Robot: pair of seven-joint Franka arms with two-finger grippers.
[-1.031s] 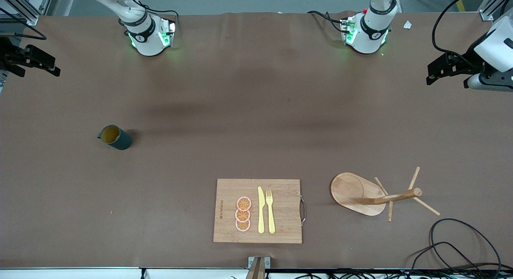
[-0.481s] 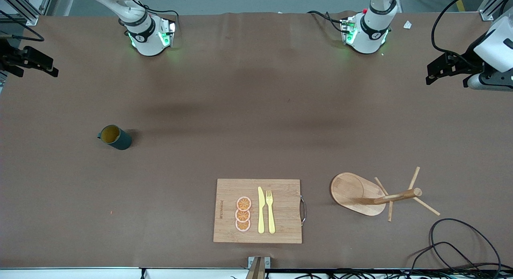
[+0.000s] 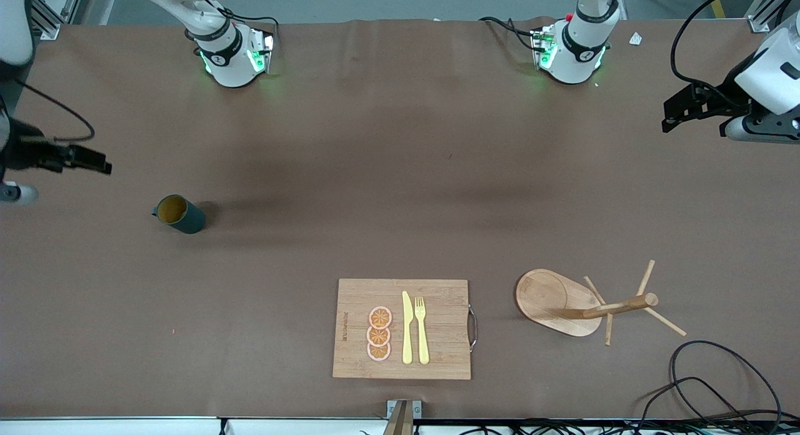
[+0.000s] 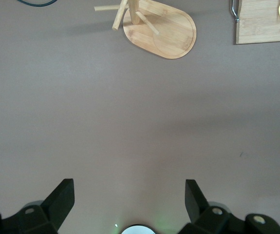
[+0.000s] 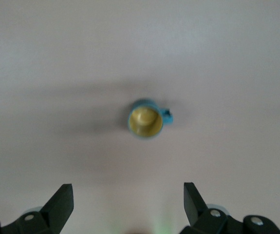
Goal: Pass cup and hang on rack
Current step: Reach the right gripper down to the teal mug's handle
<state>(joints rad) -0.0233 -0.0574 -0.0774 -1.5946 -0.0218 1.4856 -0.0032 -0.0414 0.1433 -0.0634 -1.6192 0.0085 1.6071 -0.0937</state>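
The dark teal cup (image 3: 179,214) with a yellowish inside stands upright on the brown table toward the right arm's end; it also shows in the right wrist view (image 5: 146,119). The wooden rack (image 3: 584,300) stands near the front edge toward the left arm's end, its oval base and pegs also in the left wrist view (image 4: 160,29). My right gripper (image 3: 94,166) is open and empty, up in the air at the table's end, apart from the cup. My left gripper (image 3: 678,110) is open and empty, high over the table's other end.
A wooden cutting board (image 3: 350,304) with a metal handle lies beside the rack, nearer the table's middle, and holds orange slices (image 3: 379,334), a yellow knife (image 3: 407,329) and a fork (image 3: 422,329). Black cables (image 3: 719,385) lie at the front corner by the rack.
My right gripper has come down and toward the cup, nearer the front camera. My left gripper has barely shifted. The cup and the rack have not moved.
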